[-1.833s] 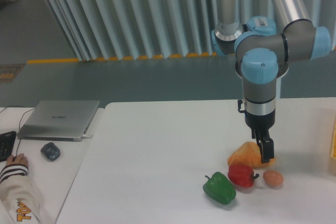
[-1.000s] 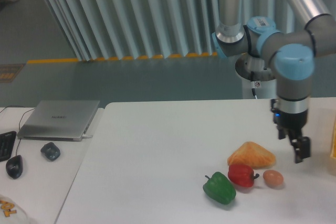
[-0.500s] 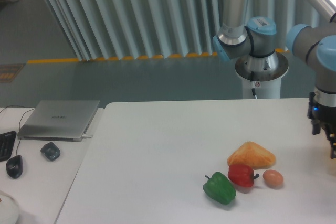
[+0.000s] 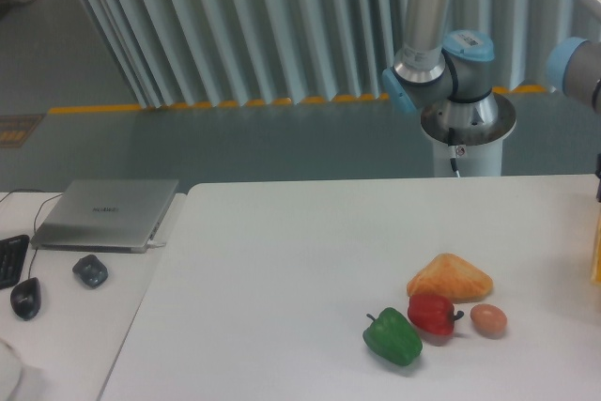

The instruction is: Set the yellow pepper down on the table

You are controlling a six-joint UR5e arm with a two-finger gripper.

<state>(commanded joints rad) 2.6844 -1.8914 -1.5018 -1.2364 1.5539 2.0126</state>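
Note:
The yellow pepper is out of view. The white table (image 4: 282,260) fills the lower middle and right of the camera view. My arm (image 4: 575,61) reaches off the right edge of the frame, and only its elbow and a dark sliver of the wrist show there. The gripper itself is outside the frame, so its state is unknown.
A green pepper (image 4: 392,336), a red pepper (image 4: 432,314), an orange-yellow wedge (image 4: 450,278) and a small tan ball (image 4: 488,319) lie clustered front right. A yellow strip (image 4: 596,253) shows at the right edge. A laptop (image 4: 105,213) and mice (image 4: 90,270) sit on the left desk.
The arm swung right from above the wedge, and the gripper passed out of the frame at the right edge. The person's hand at the left desk withdrew.

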